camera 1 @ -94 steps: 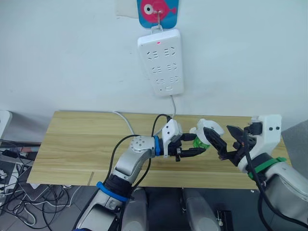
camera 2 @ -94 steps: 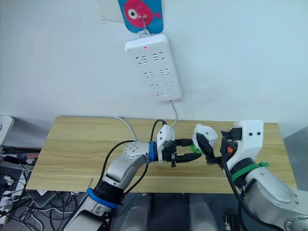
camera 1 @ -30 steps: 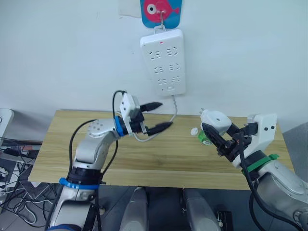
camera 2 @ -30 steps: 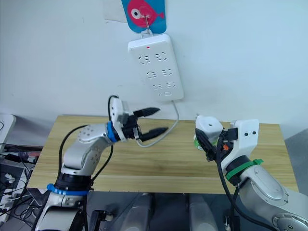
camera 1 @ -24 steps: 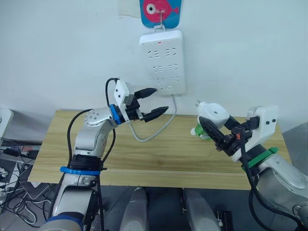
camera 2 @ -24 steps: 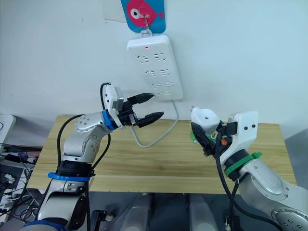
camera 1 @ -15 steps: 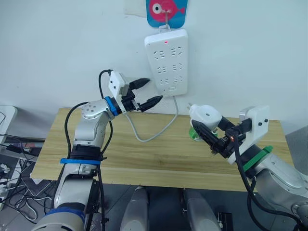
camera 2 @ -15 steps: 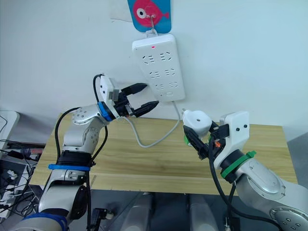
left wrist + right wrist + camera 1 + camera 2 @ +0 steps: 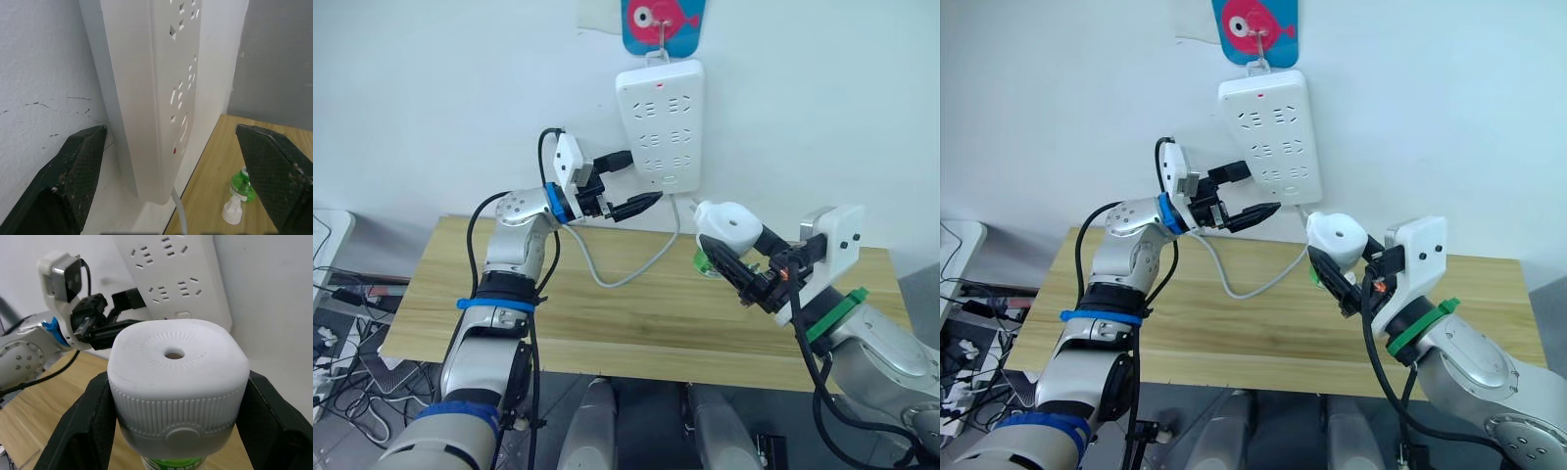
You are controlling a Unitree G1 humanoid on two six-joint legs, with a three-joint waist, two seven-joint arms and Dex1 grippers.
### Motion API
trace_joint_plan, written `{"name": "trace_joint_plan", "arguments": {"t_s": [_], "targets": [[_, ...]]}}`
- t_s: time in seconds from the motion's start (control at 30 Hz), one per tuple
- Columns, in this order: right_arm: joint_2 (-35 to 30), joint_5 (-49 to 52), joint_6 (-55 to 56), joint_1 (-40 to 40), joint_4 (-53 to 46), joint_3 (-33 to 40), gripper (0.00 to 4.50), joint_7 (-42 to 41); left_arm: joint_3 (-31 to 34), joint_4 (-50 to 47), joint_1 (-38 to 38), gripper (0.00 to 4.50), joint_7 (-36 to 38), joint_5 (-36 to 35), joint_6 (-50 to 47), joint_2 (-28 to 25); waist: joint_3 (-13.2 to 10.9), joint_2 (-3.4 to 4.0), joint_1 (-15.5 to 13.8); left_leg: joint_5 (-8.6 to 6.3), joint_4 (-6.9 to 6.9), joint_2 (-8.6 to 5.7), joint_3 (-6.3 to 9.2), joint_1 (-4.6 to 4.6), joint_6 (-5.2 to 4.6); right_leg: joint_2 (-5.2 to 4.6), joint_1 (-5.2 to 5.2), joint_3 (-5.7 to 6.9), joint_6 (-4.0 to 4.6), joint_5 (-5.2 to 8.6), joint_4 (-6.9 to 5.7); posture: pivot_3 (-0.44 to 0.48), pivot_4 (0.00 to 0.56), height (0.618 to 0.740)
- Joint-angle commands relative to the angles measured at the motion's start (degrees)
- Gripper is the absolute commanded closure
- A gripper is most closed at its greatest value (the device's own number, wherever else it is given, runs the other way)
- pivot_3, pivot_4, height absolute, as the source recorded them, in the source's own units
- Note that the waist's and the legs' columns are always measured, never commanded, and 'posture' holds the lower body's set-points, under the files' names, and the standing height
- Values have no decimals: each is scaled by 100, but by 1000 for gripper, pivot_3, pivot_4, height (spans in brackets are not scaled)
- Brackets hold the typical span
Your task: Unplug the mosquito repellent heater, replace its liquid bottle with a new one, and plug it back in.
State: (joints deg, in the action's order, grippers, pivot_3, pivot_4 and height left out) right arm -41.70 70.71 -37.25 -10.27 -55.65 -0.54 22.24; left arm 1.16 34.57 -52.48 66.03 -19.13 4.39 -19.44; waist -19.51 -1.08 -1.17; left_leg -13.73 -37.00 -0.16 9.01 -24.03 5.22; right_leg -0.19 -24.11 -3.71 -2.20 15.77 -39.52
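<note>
Both arms have climbed from the tabletop toward the wall since three seconds ago, when the two grippers met low over the wood. On the left, the left gripper [image 9: 634, 181] has risen to the lower edge of the power strip [image 9: 661, 127], its black fingers [image 9: 76, 171] spread wide — one on each side of the strip's bottom end, not yet touching it as far as the wrist view shows. From that end the white cable [image 9: 631, 269] loops down over the table [image 9: 460, 294].

Further right, on the wood near the wall, stand a small green bottle [image 9: 243, 185] and a white cap [image 9: 232, 211] just beside it; these look like the removed old bottle and a cap, though that is a guess.

On the right, the right gripper [image 9: 176, 431] pinches the mosquito repellent heater [image 9: 729, 223] by its ribbed flanks, vent hole up, with a green-labelled bottle [image 9: 168, 463] showing beneath its body. It hangs in the air below and right of the strip, well apart from the sockets.

It should handle as a light, stiff plastic shell, smooth and rounded — prone to twisting between hard fingers when pushed against a socket. Holding it by the ribbed sides, low near the collar, seems soundest, with the hanging strip steadied from the other side.
</note>
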Motion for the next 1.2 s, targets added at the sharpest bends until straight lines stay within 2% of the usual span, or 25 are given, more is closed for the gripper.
{"name": "trace_joint_plan", "arguments": {"t_s": [0.03,0.17,0.43,0.63,0.83,1.2], "targets": [[109,-169,21,-35,-113,46,1572,88,45,-43,-154,0,90,-23,127,-4,1,-2,-7,1,0,-3,1,-1,-1,-4,0,0,0,0,0,154,284,740],[239,-464,-50,-53,-85,40,1572,230,101,-549,43,828,19,-234,-413,-6,3,-6,0,7,3,-6,4,-4,8,-8,-2,3,-4,2,1,159,283,740],[521,-884,-206,-334,64,-6,1572,218,140,-723,-35,3191,-153,-297,-779,103,4,-7,-1,10,3,-6,13,-10,13,-9,-6,12,-5,3,-1,161,284,740],[719,-1234,-529,-805,161,-239,1572,241,125,-936,60,3205,-253,-347,-1019,148,5,-7,1,14,1,-9,15,-9,13,-11,-6,13,-5,3,-9,156,290,740],[1182,-1724,-846,-1152,384,-567,1572,303,105,-1000,77,3205,-284,-309,-1066,169,4,-7,-3,16,1,-11,18,-11,13,-13,-6,16,-5,3,-9,157,292,740],[1600,-2596,-1207,-1357,720,-465,1572,-7,58,-1073,147,3205,-250,-226,-993,155,5,-8,1,17,2,-15,19,-12,12,-18,-9,18,-5,3,-12,159,298,740]]}}
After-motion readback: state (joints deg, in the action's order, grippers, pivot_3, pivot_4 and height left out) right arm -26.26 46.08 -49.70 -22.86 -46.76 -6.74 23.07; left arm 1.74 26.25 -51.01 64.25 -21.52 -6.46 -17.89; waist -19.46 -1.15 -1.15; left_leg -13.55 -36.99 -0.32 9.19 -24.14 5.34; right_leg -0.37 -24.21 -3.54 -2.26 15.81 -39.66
